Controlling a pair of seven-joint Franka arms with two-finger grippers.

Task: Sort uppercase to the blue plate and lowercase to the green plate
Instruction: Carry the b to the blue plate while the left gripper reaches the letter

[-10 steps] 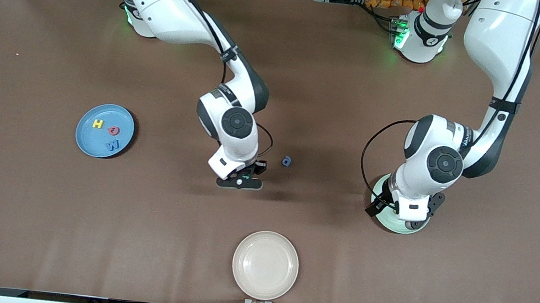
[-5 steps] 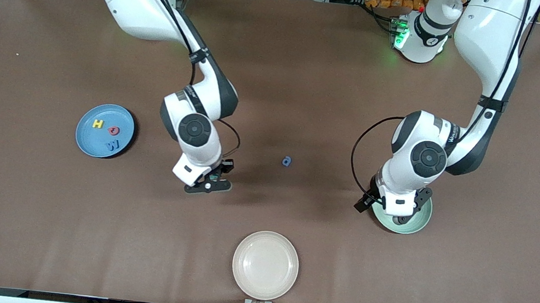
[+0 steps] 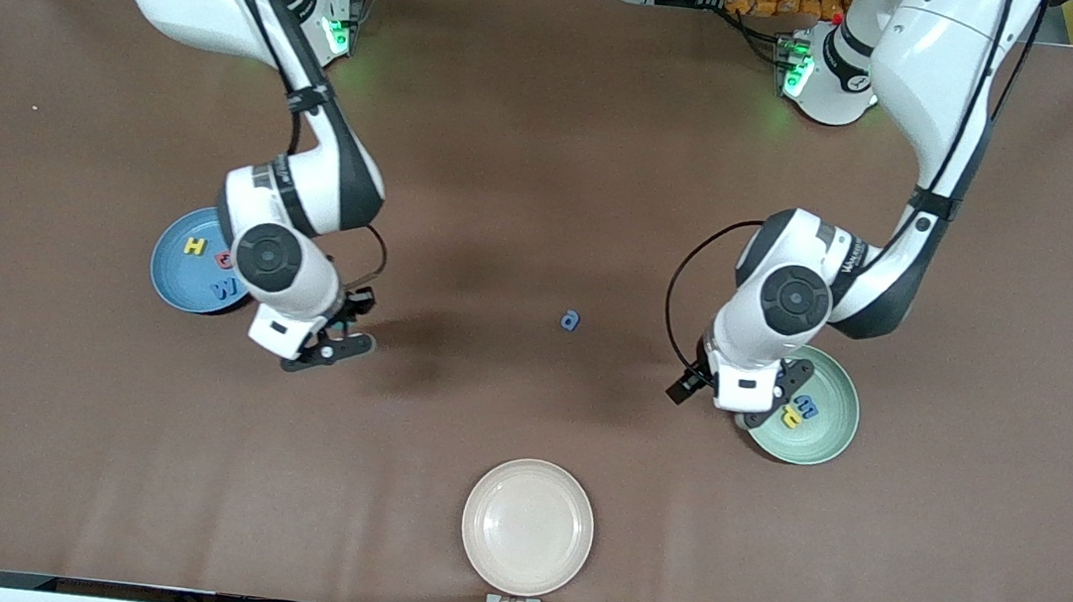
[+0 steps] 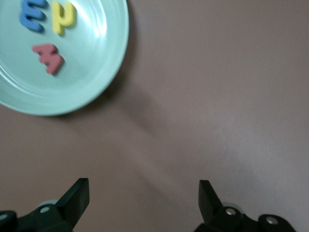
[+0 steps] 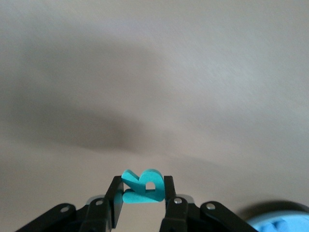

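Observation:
My right gripper is shut on a teal uppercase letter and hangs over bare table beside the blue plate, on its side toward the table's middle. A yellow H, a blue W and a partly hidden red letter lie on that plate. The green plate holds lowercase letters: a blue one, a yellow one and a red w. My left gripper is open and holds nothing, just off that plate's edge. A small blue letter lies on the table between the arms.
A cream plate with nothing on it sits near the table edge closest to the front camera, midway along the table. Brown table surface stretches between the two arms.
The right arm has carried the teal letter from the table's middle toward the blue plate. The left arm has slid off the green plate toward the middle, uncovering the letters on it.

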